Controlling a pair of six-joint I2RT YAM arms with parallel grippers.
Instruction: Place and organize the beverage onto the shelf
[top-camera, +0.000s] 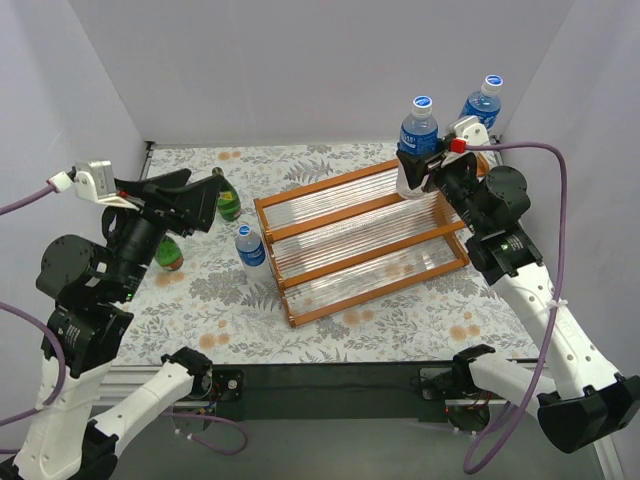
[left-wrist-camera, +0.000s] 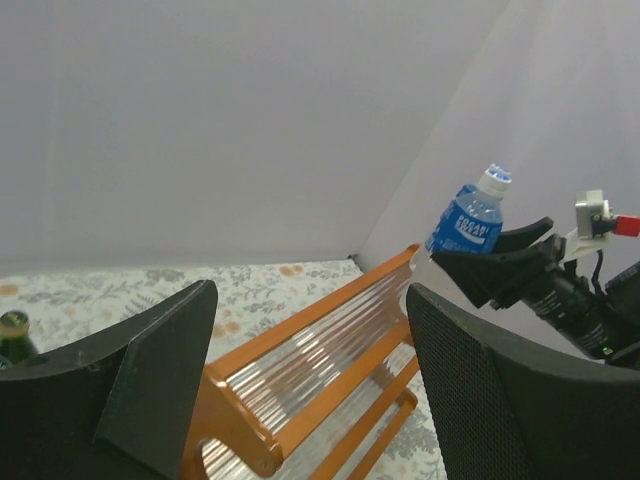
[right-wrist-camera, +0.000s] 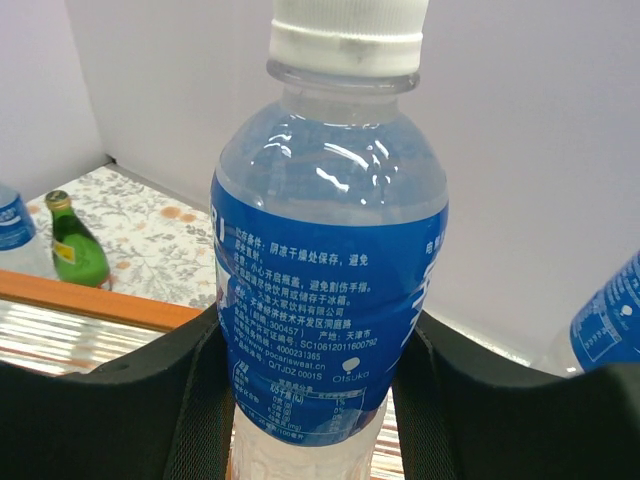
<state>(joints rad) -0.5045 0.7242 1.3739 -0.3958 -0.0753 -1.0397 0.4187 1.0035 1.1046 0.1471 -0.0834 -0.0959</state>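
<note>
Floral table (top-camera: 330, 325): right gripper (top-camera: 418, 168) clamps clear blue-labelled plastic bottle (top-camera: 418, 125) above orange-brown wooden shelf (top-camera: 345, 240); left gripper (top-camera: 192, 200) wide, empty; green glass bottles (top-camera: 228, 203) unplaced.

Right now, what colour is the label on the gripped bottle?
Blue label with white text; right wrist view.

At 9 o'clock: left arm (top-camera: 90, 300) raised, left claw (top-camera: 195, 200) spread wide, empty. Toward 1 o'clock: right arm (top-camera: 540, 290) stretched, right claw (top-camera: 425, 172) clamped on bottle (top-camera: 418, 128).
</note>
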